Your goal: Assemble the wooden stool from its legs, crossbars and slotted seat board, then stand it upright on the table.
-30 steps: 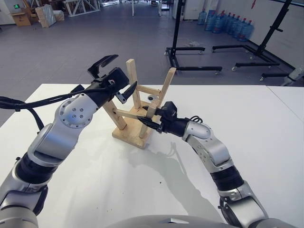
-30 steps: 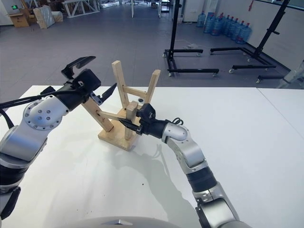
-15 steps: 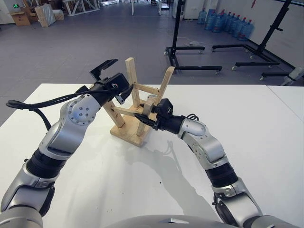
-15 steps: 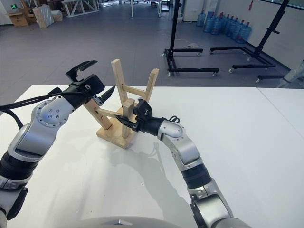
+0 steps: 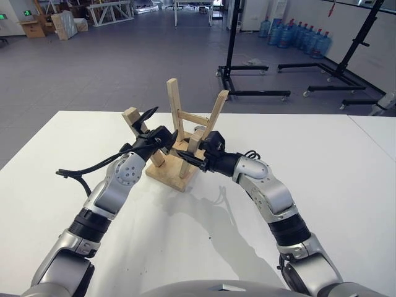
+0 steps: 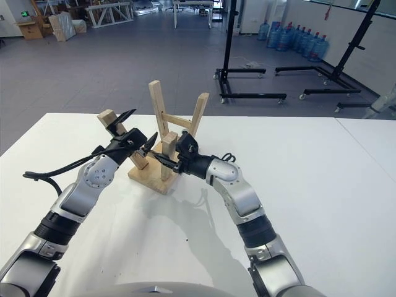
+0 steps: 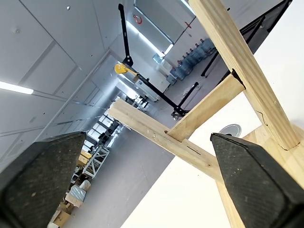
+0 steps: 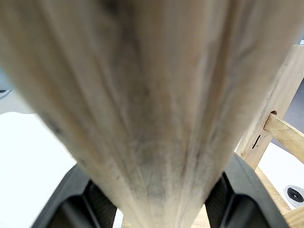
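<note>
The wooden stool (image 5: pixel 168 176) lies upside down on the white table (image 5: pixel 334 161), seat board flat and legs pointing up with crossbars between them. My right gripper (image 5: pixel 187 156) is shut on the front leg (image 8: pixel 156 95) high up, near its free top end. My left gripper (image 5: pixel 157 127) is open beside the stool's left leg (image 5: pixel 133 120), at crossbar height. In the left wrist view its dark fingers (image 7: pixel 42 183) stand wide apart, and a far leg with a crossbar (image 7: pixel 204 109) shows beyond them.
Black wheeled metal stands (image 5: pixel 250 68) and several water bottles (image 5: pixel 297 37) are on the floor beyond the table's far edge. My left arm's cable (image 5: pixel 77 174) trails over the table on the left. A small round fitting (image 5: pixel 198 129) sits in the tabletop behind the stool.
My left arm has dropped and stretched forward, bringing its open gripper down from above the stool to beside the left leg. The right gripper keeps its hold on the front leg.
</note>
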{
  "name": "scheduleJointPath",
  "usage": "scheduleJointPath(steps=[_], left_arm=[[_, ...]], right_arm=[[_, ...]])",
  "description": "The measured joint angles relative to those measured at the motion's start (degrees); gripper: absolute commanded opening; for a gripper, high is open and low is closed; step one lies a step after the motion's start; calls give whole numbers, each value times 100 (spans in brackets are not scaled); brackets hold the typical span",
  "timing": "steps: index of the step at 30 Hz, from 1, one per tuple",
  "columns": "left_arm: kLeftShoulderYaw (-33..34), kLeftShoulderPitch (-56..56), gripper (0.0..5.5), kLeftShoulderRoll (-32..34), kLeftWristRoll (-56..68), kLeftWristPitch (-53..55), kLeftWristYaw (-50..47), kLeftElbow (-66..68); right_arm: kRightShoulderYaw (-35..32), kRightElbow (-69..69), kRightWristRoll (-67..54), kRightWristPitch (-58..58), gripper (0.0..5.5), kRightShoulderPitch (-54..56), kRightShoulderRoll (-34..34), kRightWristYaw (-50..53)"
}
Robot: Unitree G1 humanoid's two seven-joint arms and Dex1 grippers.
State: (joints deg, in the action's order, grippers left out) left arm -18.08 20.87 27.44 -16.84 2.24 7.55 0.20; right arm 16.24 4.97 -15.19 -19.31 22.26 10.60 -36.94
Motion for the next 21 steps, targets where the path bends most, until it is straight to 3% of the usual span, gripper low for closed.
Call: scheduleJointPath(steps=[4,10,13,17,21], left_arm=[[426,226,482,-65,275,831,596,-869],[1654,2440,482,-161,891,2324,935,-2177],[2338,2677,482,-44,1287,2776,1014,-1977],[3528,2188,482,499,1690,2786,1102,-1101],[3911,838,482,519,1852,2425,1184,-559]], right_arm=[[-57,49,-16,75,205,4,-10,-34],[-103,16,-16,81,205,8,17,-82],[-110,0,-30,71,205,13,54,-164],[-208,62,-174,0,205,18,265,-420],[-332,193,-394,-102,205,13,616,-822]])
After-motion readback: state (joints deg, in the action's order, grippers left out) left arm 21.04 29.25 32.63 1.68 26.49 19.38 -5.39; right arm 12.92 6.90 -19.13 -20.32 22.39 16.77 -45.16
